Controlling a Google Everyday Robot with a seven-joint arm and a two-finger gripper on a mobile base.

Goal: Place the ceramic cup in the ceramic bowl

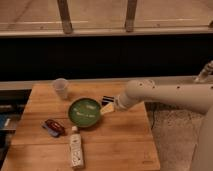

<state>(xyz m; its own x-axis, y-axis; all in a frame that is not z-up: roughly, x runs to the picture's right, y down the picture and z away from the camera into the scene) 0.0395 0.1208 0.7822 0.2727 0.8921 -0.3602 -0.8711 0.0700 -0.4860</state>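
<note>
Smooth white arm (pixel 165 95), dark-and-cream gripper (pixel 106 104)

Wooden table (pixel 120 135) — one, plank top.
Ceramic cup (pixel 61 88) — pale, upright, far-left part of the table; near the bowl, not touching it.
Ceramic bowl (pixel 85 112) — green, shallow, mid-table (pale marks inside).
Gripper (pixel 107 104) — at the bowl's right rim, jaws spread with nothing between them; its white arm (pixel 165 95) reaches in from the right.
White bottle (pixel 76 149) — labelled, lying on its side just in front of the bowl.
Red-and-blue object (pixel 53 127) — small, left of the bottle's cap.
</note>
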